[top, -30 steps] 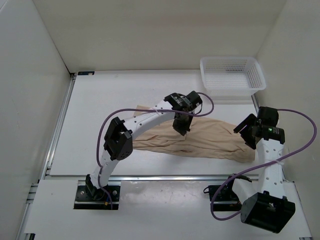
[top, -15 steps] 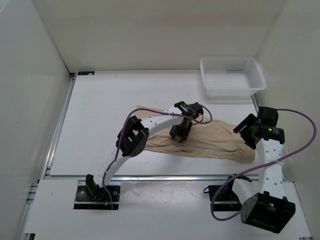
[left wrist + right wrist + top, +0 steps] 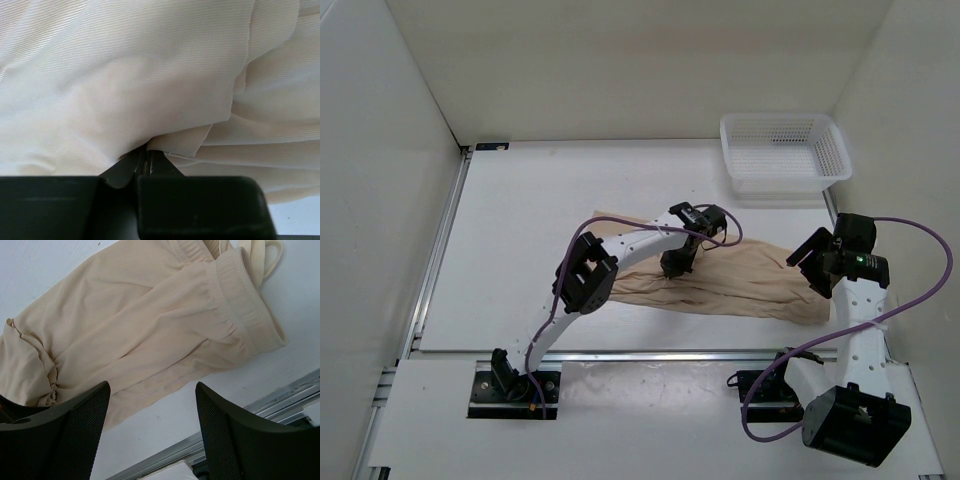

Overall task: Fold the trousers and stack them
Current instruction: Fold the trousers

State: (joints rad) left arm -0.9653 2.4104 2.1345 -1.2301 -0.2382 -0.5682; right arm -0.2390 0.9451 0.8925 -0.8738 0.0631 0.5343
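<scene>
My left end effector [image 3: 145, 159] is pinched closed on a small fold of the trousers [image 3: 750, 280], about midway along the cloth. Its fingertips are pressed together, with fabric bunched up at them. The trousers lie in a wrinkled band across the middle of the bench [image 3: 540, 200], the elastic waistband at the end nearest my right arm. My right end effector [image 3: 151, 387] is spread wide above that waistband end, with nothing between its fingers.
</scene>
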